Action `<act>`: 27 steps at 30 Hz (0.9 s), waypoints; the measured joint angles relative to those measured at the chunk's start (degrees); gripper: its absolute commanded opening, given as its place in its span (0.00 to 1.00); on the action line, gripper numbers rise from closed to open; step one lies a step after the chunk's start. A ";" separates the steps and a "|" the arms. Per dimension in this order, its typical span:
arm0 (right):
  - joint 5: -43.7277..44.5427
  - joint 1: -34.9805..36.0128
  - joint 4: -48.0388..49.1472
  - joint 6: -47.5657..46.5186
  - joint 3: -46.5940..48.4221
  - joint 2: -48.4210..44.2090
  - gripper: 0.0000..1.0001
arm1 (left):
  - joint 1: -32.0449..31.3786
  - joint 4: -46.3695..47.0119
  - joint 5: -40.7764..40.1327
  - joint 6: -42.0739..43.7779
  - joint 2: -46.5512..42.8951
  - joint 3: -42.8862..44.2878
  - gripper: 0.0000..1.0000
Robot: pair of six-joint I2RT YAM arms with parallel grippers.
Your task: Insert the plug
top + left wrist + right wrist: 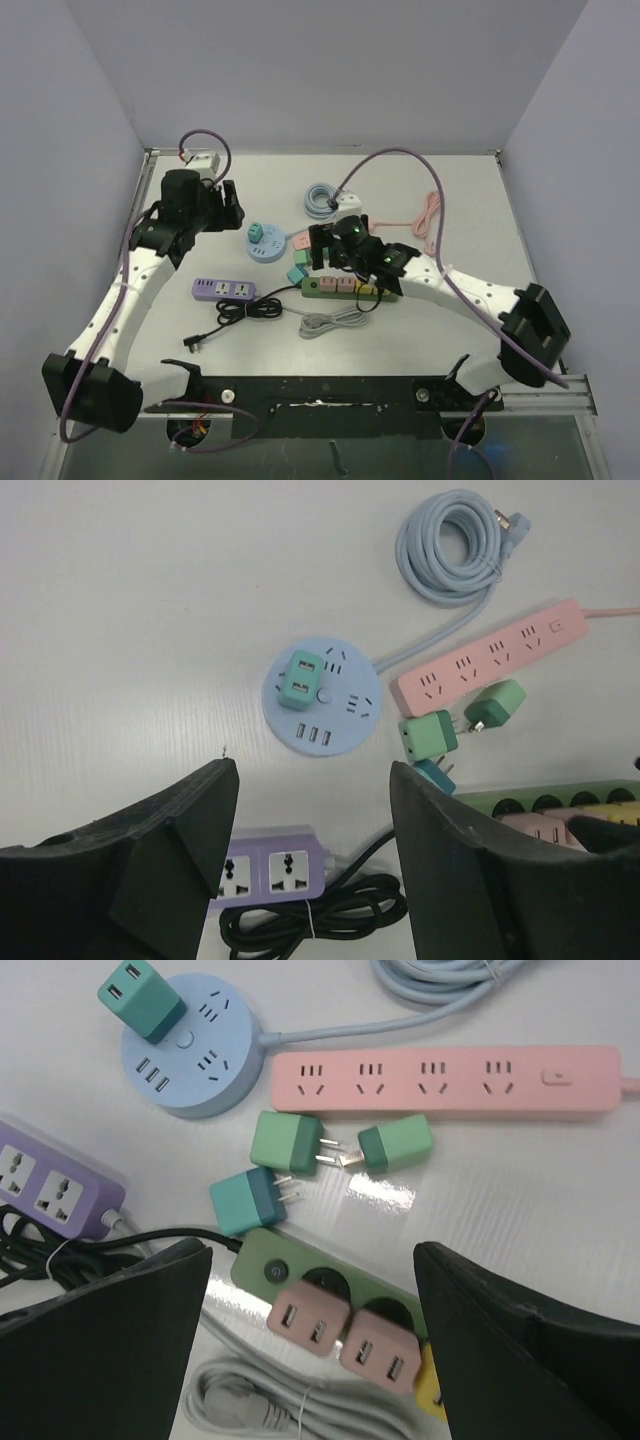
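Both grippers are open and empty. My right gripper hovers over the left end of the green power strip, which holds two pink adapters and a yellow one. Just beyond it lie three loose plugs: a green one, a second green one and a teal one. My left gripper is above the table between the round blue hub, which carries a green adapter, and the purple strip.
A pink power strip lies behind the loose plugs. A coiled light-blue cable and a pink cable are at the back. A black cable bundle and a grey cable bundle lie in front of the strips.
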 measured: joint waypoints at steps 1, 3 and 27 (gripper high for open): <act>0.11 0.57 -0.96 -0.28 2.36 2.80 0.84 | 0.02 0.90 -0.02 -0.76 -2.60 -2.43 0.60; 0.72 2.12 -3.76 -1.07 8.74 9.27 0.84 | 0.11 2.34 0.07 -2.56 -8.37 -8.11 0.60; -4.11 5.60 -18.21 -5.92 32.17 39.87 0.59 | 0.74 4.20 -4.44 -20.83 -35.06 -33.22 0.60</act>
